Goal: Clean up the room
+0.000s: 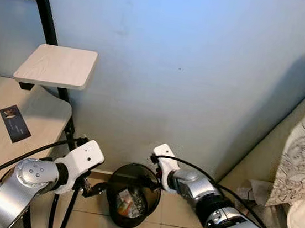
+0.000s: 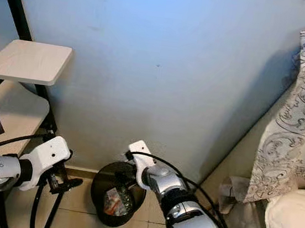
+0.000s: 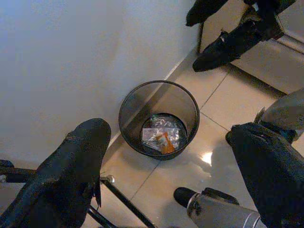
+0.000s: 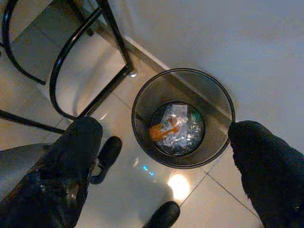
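Observation:
A black mesh waste bin (image 1: 113,197) stands on the tiled floor against the pale blue wall. Clear plastic wrappers with an orange scrap (image 3: 161,137) lie at its bottom. My left gripper (image 3: 165,135) hangs above the bin's left side, open, with nothing between its fingers. My right gripper (image 4: 164,128) hovers over the bin's right rim, also open and empty. In the left wrist view, the right gripper's black fingers (image 3: 227,40) show spread apart beyond the bin.
A light wooden desk (image 1: 36,111) with a raised shelf (image 1: 58,64) and a dark card (image 1: 15,123) stands at left, its black metal legs (image 4: 76,57) beside the bin. A bed with patterned cover (image 1: 304,149) is at right, crumpled paper (image 1: 257,191) beside it.

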Motion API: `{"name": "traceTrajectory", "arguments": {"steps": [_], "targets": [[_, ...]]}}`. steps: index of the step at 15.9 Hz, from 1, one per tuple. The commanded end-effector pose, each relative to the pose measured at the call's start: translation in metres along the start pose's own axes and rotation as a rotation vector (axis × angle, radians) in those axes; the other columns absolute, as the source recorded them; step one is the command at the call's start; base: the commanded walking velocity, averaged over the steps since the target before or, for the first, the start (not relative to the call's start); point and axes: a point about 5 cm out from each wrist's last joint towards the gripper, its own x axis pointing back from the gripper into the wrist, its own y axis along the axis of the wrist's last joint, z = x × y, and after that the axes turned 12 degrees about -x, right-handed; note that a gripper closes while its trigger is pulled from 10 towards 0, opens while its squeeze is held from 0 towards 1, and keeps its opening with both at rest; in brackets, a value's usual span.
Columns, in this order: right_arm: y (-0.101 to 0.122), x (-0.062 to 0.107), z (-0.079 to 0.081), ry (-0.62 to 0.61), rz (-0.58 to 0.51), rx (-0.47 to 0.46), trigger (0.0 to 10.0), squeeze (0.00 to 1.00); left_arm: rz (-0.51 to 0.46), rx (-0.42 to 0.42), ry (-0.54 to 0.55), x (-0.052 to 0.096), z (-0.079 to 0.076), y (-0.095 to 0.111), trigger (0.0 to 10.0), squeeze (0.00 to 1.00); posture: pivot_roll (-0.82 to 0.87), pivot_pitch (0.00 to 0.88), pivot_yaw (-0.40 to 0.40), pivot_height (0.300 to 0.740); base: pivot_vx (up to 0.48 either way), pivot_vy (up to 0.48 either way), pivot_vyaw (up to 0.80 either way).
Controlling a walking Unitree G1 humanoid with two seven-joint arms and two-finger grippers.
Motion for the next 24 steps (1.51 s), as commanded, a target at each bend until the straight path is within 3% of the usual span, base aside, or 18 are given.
{"name": "traceTrajectory", "arguments": {"steps": [1, 13, 14, 15, 16, 18, 20, 21, 22, 23, 24], "targets": [[0.001, 0.0, 0.0, 0.007, -0.015, -0.006, 10.0, 1.0, -0.01, -0.007, 0.013, 0.001, 0.002, 0.002, 10.0, 0.0, -0.05, 0.0, -0.076, 0.74, 0.0, 0.0, 0.0], [0.001, 0.0, 0.0, 0.007, -0.015, -0.006, 10.0, 1.0, -0.01, -0.007, 0.013, 0.001, 0.002, 0.002, 10.0, 0.0, -0.05, 0.0, -0.076, 0.74, 0.0, 0.0, 0.0], [0.001, 0.003, -0.005, 0.001, -0.035, -0.029, 10.0, 1.0, -0.021, 0.003, 0.051, 0.0, 0.005, 0.003, 10.0, 0.0, -0.05, 0.0, -0.076, 0.74, 0.0, 0.0, 0.0], [-0.003, 0.042, -0.046, -0.148, -0.196, -0.044, 10.0, 0.1, 0.01, 0.116, 0.333, 0.005, 0.013, -0.004, 10.0, 0.0, -0.05, 0.0, -0.058, 0.74, 0.0, 0.0, 0.0], [-0.007, 0.053, -0.055, -0.185, -0.222, -0.013, 10.0, 0.0, 0.035, 0.165, 0.401, 0.007, 0.012, -0.01, 10.0, 0.0, -0.04, 0.0, -0.075, 0.74, 0.0, 0.0, 0.0], [-0.021, 0.045, -0.058, -0.167, -0.164, -0.007, 10.0, 0.0, 0.065, 0.208, 0.368, 0.002, -0.003, -0.023, 10.0, 0.0, -0.01, 0.0, -0.103, 0.74, 0.0, 0.0, 0.0], [-0.04, 0.02, -0.041, -0.127, -0.005, 0.038, 10.0, 0.0, 0.063, 0.193, 0.268, -0.028, -0.013, -0.028, 10.0, 0.0, 0.0, 0.0, -0.109, 0.74, 0.0, 0.0, 0.0], [-0.043, 0.018, -0.035, -0.133, 0.015, 0.075, 10.0, 0.0, 0.064, 0.171, 0.263, -0.035, -0.014, -0.027, 10.0, 0.0, 0.0, 0.0, -0.105, 0.74, 0.0, 0.0, 0.0], [-0.043, 0.019, -0.033, -0.135, 0.007, 0.085, 10.0, 0.0, 0.072, 0.163, 0.262, -0.035, -0.015, -0.028, 10.0, 0.0, 0.0, 0.0, -0.105, 0.74, 0.0, 0.0, 0.0], [-0.031, 0.025, -0.038, -0.177, -0.089, -0.017, 10.0, 0.0, 0.054, 0.18, 0.29, -0.033, -0.008, -0.024, 10.0, 0.0, 0.02, 0.0, -0.097, 0.74, 0.0, 0.0, 0.0], [-0.025, 0.03, -0.041, -0.2, -0.15, -0.06, 10.0, 0.0, 0.038, 0.22, 0.318, -0.031, -0.004, -0.022, 10.0, 0.0, 0.01, 0.0, -0.088, 0.74, 0.0, 0.0, 0.0]]}}
